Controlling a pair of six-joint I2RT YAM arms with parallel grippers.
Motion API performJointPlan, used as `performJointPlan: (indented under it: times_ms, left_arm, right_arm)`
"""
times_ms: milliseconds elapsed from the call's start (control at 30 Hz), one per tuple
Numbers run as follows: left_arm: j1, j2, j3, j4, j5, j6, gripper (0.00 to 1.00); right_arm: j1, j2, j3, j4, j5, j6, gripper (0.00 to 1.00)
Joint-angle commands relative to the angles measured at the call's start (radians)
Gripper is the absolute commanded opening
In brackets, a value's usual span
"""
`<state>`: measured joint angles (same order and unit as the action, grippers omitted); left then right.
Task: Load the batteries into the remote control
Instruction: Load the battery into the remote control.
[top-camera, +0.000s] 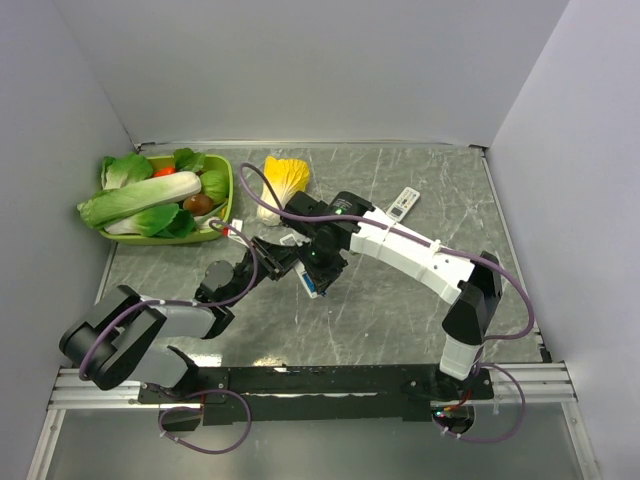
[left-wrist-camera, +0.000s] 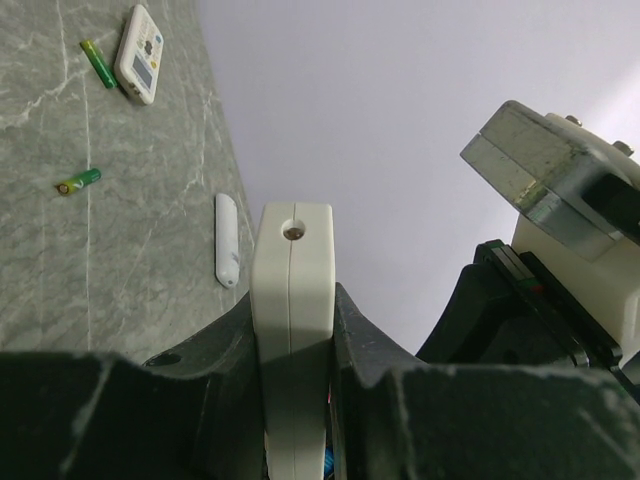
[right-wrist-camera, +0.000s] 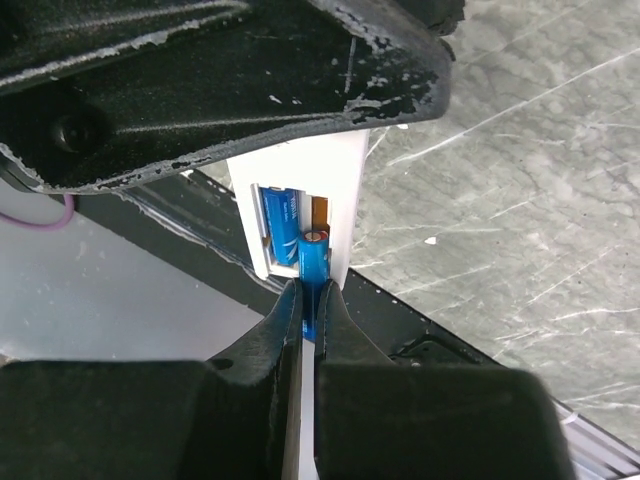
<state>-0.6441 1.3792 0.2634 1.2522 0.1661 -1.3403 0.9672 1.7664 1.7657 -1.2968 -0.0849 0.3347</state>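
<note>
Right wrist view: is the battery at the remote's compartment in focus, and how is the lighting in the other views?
Right wrist: blue battery sharp, fingers dark and soft. Left wrist: held remote sharp, black foreground underexposed. Top external: mostly even light, glare spots at the table's front left.

The remote (top-camera: 312, 274) is held over the centre of the table (top-camera: 400, 300).
One battery (right-wrist-camera: 282, 225) is seated in its compartment, a second battery (right-wrist-camera: 314, 268) pinched beside it; the other remote (top-camera: 403, 204) is laid far right.

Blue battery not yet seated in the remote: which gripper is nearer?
Right. The right gripper pinches the blue battery; the left gripper clamps the remote that holds the bay.
</note>
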Motion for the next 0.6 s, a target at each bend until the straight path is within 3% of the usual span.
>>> performJointPlan:
  times_ms: [0,300,567]
  left_arm:
    - [-0.017,-0.039,0.028,0.230,-0.002,-0.039,0.01]
    - [-0.025,-0.054,0.033,0.167,-0.019,-0.036,0.01]
    - [-0.026,-0.068,0.039,0.115,-0.033,-0.043,0.01]
  right_arm:
    - [0.002,0.016,0.052,-0.004,0.073,0.023,0.02]
    - [0.002,0.022,0.074,0.022,0.083,0.024,0.09]
    - [0.004,0.033,0.089,0.024,0.068,0.007,0.21]
